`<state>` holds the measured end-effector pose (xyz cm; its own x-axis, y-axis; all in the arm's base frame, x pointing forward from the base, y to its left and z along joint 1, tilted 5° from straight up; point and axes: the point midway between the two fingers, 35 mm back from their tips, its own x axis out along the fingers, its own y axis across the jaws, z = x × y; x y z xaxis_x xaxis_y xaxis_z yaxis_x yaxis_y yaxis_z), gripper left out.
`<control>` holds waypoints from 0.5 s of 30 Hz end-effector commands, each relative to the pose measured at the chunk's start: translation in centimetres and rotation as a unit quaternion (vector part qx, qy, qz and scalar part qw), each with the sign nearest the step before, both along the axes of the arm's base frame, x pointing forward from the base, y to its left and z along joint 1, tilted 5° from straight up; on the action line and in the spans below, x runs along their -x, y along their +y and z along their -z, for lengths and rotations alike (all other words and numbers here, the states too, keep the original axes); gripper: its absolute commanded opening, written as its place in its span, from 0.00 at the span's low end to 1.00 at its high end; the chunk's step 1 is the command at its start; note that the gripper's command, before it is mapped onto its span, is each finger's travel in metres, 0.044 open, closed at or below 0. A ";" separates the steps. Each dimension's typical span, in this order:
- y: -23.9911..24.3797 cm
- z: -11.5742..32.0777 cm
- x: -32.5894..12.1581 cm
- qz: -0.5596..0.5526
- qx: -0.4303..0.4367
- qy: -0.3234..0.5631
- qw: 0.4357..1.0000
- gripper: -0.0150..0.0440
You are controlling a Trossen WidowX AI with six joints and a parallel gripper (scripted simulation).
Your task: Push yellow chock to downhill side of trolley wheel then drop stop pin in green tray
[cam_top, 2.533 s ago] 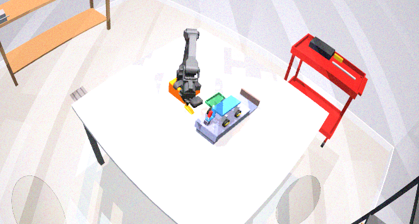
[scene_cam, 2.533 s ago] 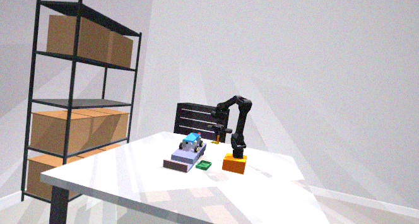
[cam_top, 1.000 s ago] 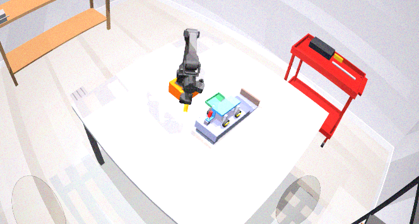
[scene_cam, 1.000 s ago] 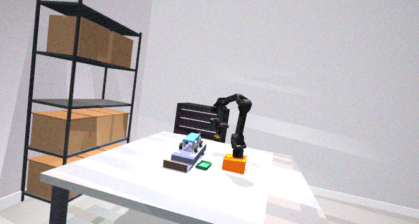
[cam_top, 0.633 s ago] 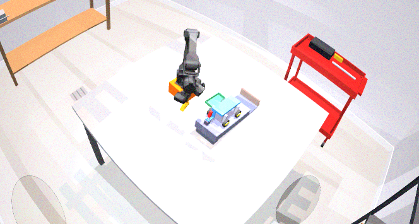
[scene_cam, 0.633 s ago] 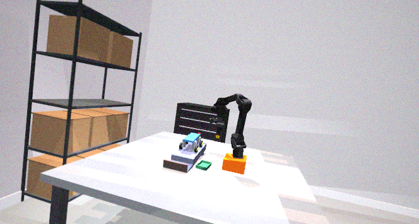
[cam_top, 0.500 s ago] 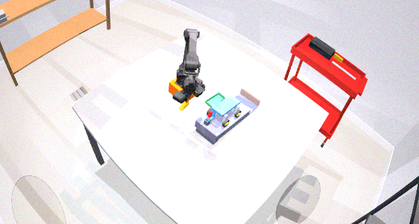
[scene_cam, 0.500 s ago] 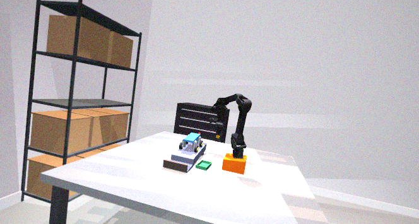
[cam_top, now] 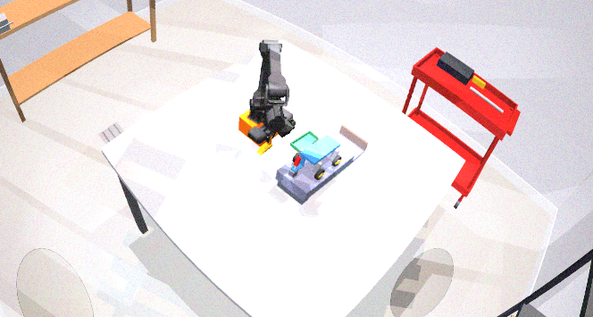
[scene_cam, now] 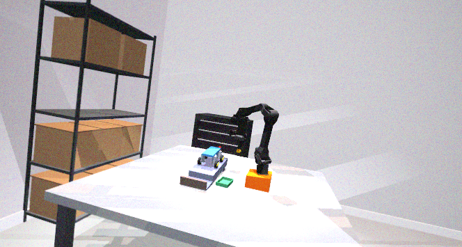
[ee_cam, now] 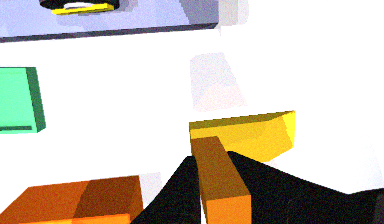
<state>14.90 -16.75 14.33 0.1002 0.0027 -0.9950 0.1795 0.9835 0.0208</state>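
Observation:
My gripper is shut on the orange handle of the yellow chock. The chock hangs in the air beside the ramp, off its uphill end and on the robot's side, touching nothing below. The blue-topped trolley stands on the ramp. The red-headed stop pin stands at its uphill end. One trolley wheel shows in the wrist view. The chock's black base is not visible in the wrist view.
The green tray lies on the table between the ramp and the robot's orange base block. A brown end board stands at the ramp's downhill end.

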 end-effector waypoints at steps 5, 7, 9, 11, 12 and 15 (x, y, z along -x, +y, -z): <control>2.5 0.1 -1.2 0.011 -0.002 0.001 1.000 0.25; 3.0 0.0 -1.5 0.011 -0.003 0.001 1.000 0.25; 3.6 0.0 -1.8 0.012 -0.003 0.001 1.000 0.25; 4.2 0.0 -2.2 0.012 -0.003 0.001 1.000 0.25; 4.4 0.0 -2.3 0.012 -0.003 0.001 1.000 0.25; 5.3 0.0 -2.8 0.012 -0.004 0.001 1.000 0.25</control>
